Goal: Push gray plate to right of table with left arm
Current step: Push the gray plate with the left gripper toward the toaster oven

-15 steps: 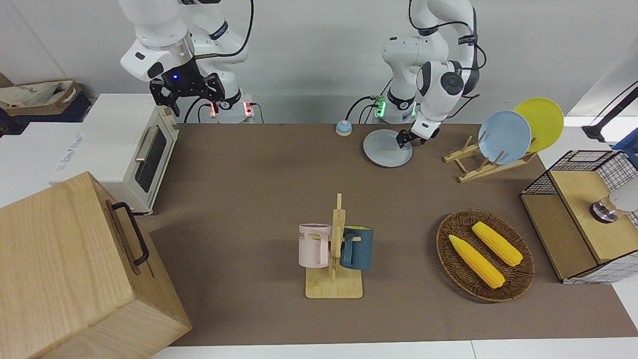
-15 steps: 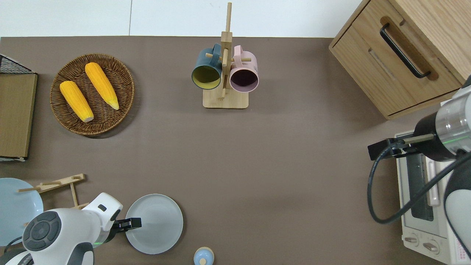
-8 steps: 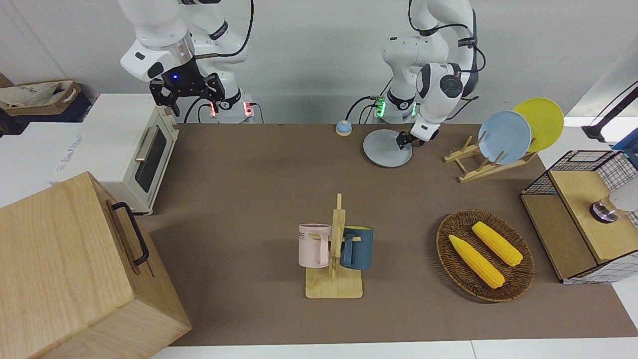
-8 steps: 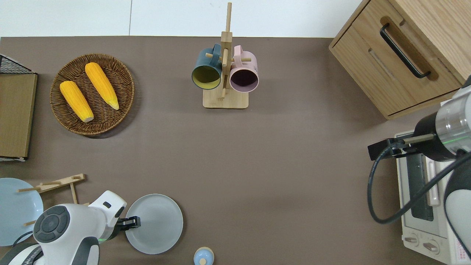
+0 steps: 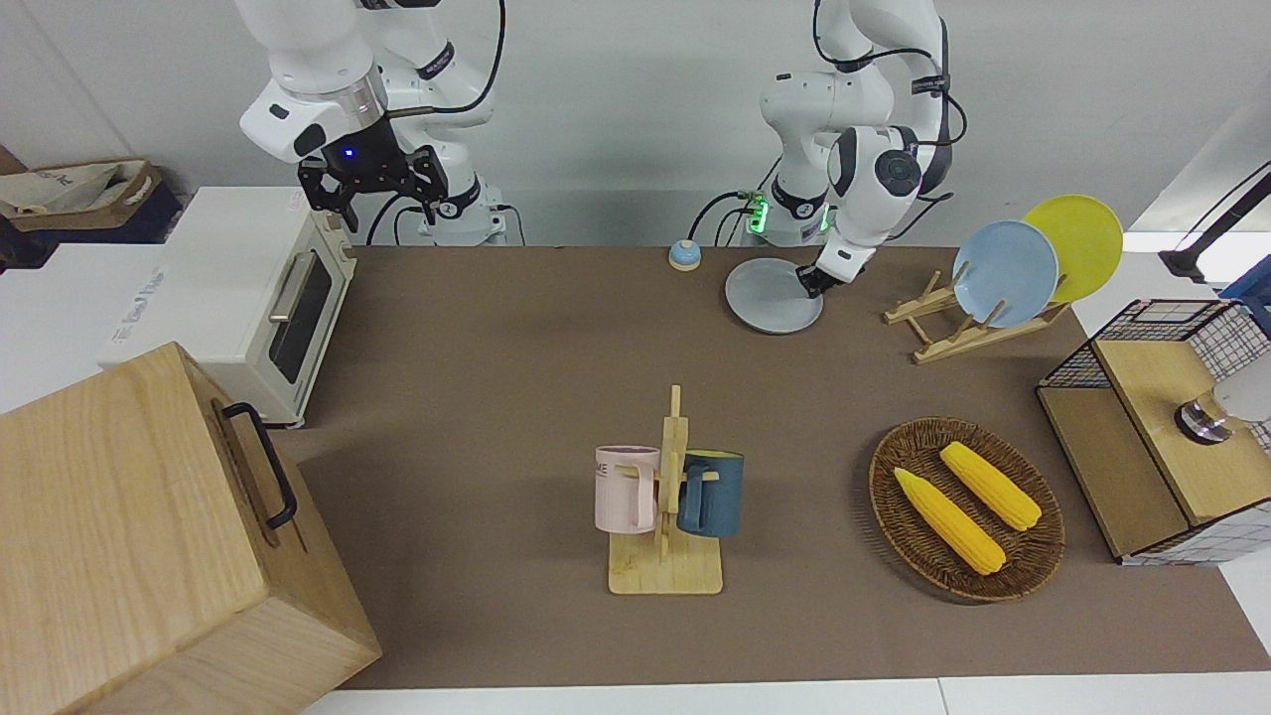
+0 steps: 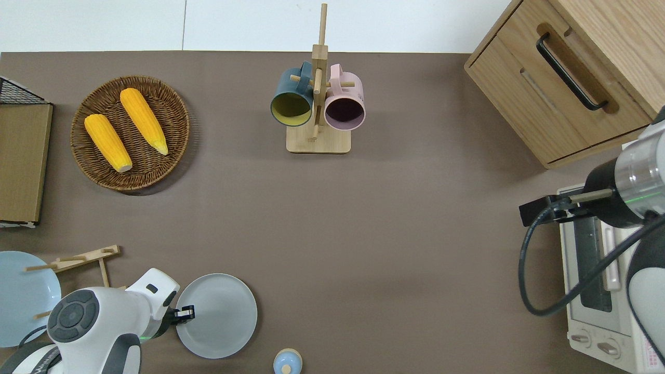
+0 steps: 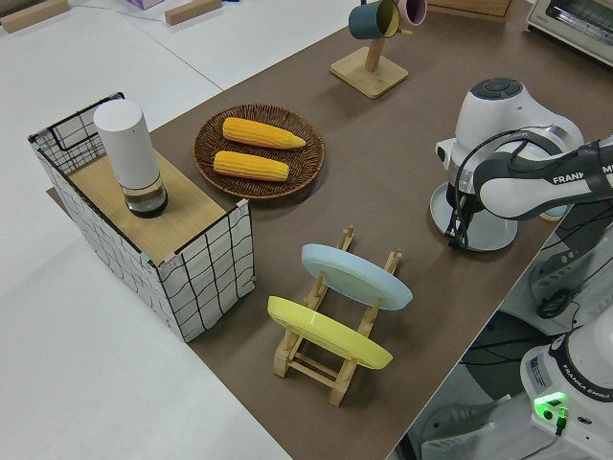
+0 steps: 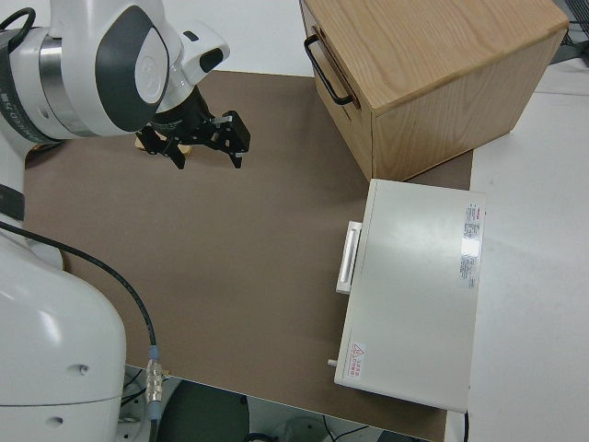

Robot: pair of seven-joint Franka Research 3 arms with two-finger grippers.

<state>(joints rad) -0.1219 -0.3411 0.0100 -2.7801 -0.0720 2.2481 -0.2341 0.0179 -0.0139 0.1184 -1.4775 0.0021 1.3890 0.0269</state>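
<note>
The gray plate (image 5: 770, 298) lies flat on the brown table (image 5: 496, 348) near the robots' edge; it also shows in the overhead view (image 6: 221, 317) and the left side view (image 7: 484, 230). My left gripper (image 5: 808, 288) is shut on the plate's rim. It points down at the plate's rim on the side toward the left arm's end of the table, as the overhead view (image 6: 188, 312) and the left side view (image 7: 458, 240) show. My right gripper (image 8: 204, 147) is open, empty and parked.
A small blue bell (image 6: 287, 362) sits beside the plate, toward the right arm's end. A wooden rack with a sky-blue plate (image 5: 1005, 273) and a yellow plate (image 5: 1077, 243) stands toward the left arm's end. A mug rack (image 5: 667, 506), corn basket (image 5: 965, 506), toaster oven (image 5: 268, 288) and wooden cabinet (image 5: 149, 536) stand around.
My left gripper has closed on the gray plate's rim. The plate has hardly shifted. The right arm has not moved.
</note>
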